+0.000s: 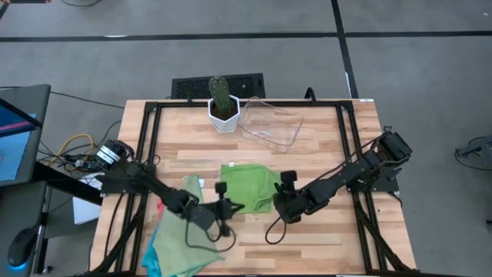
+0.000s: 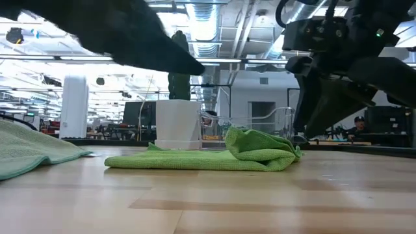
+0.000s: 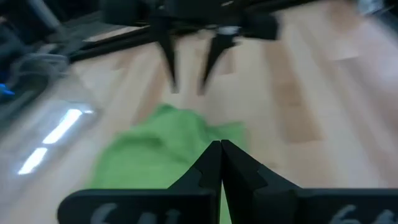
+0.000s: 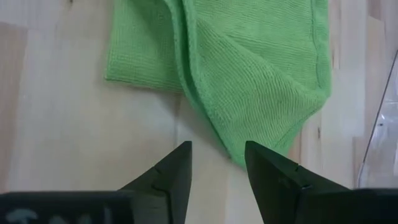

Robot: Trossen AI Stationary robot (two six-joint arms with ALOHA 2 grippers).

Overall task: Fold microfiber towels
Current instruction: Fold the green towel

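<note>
Ideally the right hand — fingers parted, holding nothing — nips the green towel corner just ahead, probably lifting one layer, while the left hand waits pinched shut.

My wooden table carries a green towel at centre, more towels lower left, a potted cactus and clear tray up top.
</note>
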